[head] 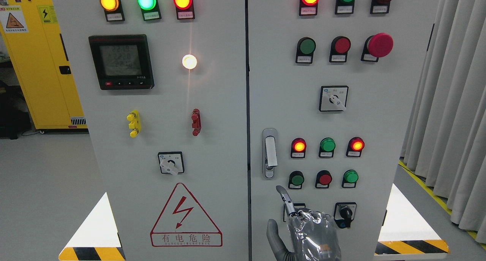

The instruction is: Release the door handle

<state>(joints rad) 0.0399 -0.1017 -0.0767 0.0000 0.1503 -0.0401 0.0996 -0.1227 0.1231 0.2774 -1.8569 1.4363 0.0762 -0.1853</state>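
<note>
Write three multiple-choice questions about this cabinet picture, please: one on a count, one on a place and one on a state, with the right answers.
1. How many lamps are in the top row of the left door?
A. two
B. three
C. five

2. Where is the door handle?
A. on the right door, near its left edge
B. on the left door, near its left edge
C. on the right door, at its top right corner

3. What is the right hand doing?
A. grasping the door handle
B. lying flat on the left door
C. holding nothing, below the door handle

Answers:
1 B: one orange, one green and one red lamp show there.
2 A: it sits just right of the line between the doors.
3 C: bare door shows between its raised fingertip and the handle.
</note>
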